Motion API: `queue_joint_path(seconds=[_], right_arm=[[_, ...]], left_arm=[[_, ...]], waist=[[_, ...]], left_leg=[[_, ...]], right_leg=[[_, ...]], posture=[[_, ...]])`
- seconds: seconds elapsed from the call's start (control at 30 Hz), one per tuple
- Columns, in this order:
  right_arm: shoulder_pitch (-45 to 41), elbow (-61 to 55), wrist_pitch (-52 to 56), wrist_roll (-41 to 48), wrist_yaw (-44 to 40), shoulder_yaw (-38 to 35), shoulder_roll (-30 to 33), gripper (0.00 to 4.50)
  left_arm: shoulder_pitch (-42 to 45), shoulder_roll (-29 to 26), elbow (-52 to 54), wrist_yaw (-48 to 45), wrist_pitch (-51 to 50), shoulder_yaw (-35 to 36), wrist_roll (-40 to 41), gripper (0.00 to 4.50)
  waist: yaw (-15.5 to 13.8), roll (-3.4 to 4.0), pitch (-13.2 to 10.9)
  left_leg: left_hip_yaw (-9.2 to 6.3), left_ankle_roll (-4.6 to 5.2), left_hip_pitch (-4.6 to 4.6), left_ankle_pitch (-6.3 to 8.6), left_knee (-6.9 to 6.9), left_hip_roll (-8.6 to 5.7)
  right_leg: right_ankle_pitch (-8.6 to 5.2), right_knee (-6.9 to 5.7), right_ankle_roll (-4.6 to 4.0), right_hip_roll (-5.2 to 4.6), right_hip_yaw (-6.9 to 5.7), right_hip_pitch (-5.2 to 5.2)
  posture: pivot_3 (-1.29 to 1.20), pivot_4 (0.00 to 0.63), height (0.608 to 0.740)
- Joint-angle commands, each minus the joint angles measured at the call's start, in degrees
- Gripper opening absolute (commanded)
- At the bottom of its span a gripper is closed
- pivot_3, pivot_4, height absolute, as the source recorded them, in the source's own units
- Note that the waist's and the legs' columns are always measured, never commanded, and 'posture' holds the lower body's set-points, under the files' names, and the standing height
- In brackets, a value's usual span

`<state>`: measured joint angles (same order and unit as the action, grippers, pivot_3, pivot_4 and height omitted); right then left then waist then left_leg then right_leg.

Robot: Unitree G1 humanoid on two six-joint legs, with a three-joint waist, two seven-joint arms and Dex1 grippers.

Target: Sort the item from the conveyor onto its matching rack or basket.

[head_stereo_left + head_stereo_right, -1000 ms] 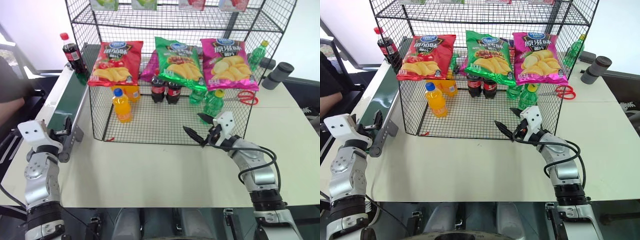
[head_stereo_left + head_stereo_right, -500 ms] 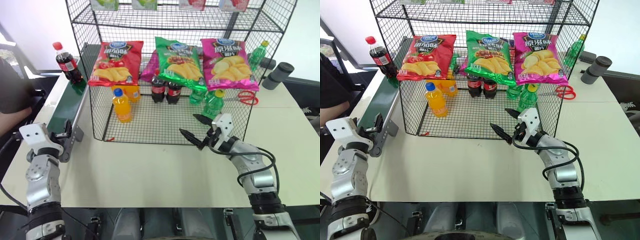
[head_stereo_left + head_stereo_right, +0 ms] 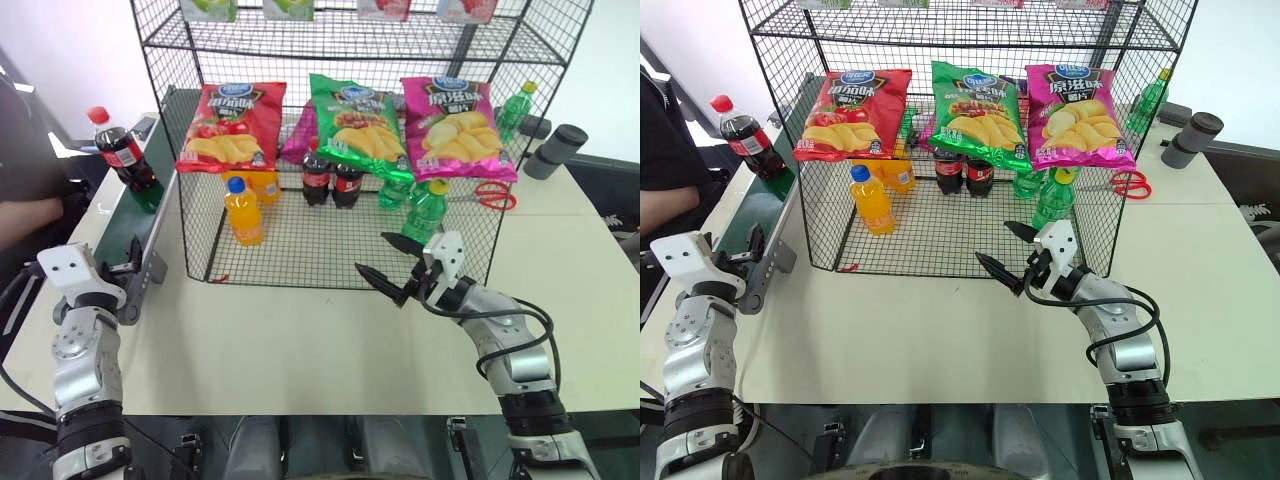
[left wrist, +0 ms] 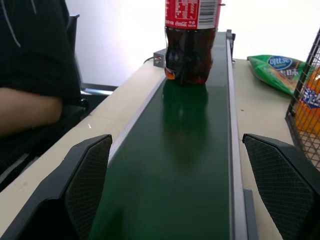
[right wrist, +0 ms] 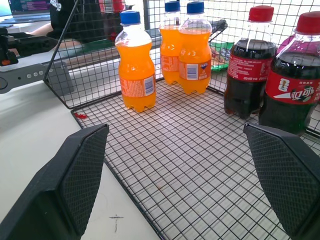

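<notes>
A small cola bottle [image 3: 120,152] with a red cap and red label stands upright on the dark green conveyor [image 3: 132,215] along the table's left side. In the left wrist view the bottle [image 4: 190,45] is up the belt [image 4: 175,165], well ahead of the fingers. My left gripper [image 3: 127,272] is open at the conveyor's near end, pointing along the belt, and holds nothing. My right gripper [image 3: 375,252] is open and empty at the front wall of the black wire rack [image 3: 340,48], near its basket-like lowest tier [image 5: 165,170].
Three chip bags [image 3: 357,120] hang on the rack's front. Orange soda bottles [image 3: 243,212], two cola bottles [image 3: 330,180] and green bottles [image 3: 425,205] stand in the basket. Red scissors [image 3: 492,195] and grey cylinders [image 3: 555,150] lie at the right. A person's arm [image 3: 25,215] is beside the conveyor.
The cola bottle has travelled down the belt toward my left gripper. My right gripper has drifted slightly left along the basket's front. The left gripper has stayed put.
</notes>
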<state>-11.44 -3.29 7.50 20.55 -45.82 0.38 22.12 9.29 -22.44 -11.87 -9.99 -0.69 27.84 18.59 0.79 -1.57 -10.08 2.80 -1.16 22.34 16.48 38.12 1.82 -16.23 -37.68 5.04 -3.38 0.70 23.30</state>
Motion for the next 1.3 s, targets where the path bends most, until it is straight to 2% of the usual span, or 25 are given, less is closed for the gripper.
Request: queue_joint_path(seconds=[0.03, 1.3], right_arm=[[-0.6, -1.1, -1.5, -1.5, -0.6, 0.9, 0.9, 4.49], [-1.2, -0.5, -1.6, -1.7, -1.3, 1.8, 0.1, 4.49]], left_arm=[[-0.3, -1.0, 1.0, 0.3, 1.4, 1.1, -0.4, 4.5], [-0.7, -1.3, 1.4, 4.5, 4.1, 1.5, -3.0, 4.5]], waist=[[0.0, 0.0, 0.0], [0.0, 0.0, 0.0]], left_leg=[[0.0, 0.0, 0.0, 0.0, 0.0, 0.0], [0.0, 0.0, 0.0, 0.0, 0.0, 0.0]], right_leg=[[0.0, 0.0, 0.0, 0.0, 0.0, 0.0], [0.0, 0.0, 0.0, -0.02, -0.01, 0.0]], posture=[[0.0, 0.15, 0.74], [0.0, 0.15, 0.74]])
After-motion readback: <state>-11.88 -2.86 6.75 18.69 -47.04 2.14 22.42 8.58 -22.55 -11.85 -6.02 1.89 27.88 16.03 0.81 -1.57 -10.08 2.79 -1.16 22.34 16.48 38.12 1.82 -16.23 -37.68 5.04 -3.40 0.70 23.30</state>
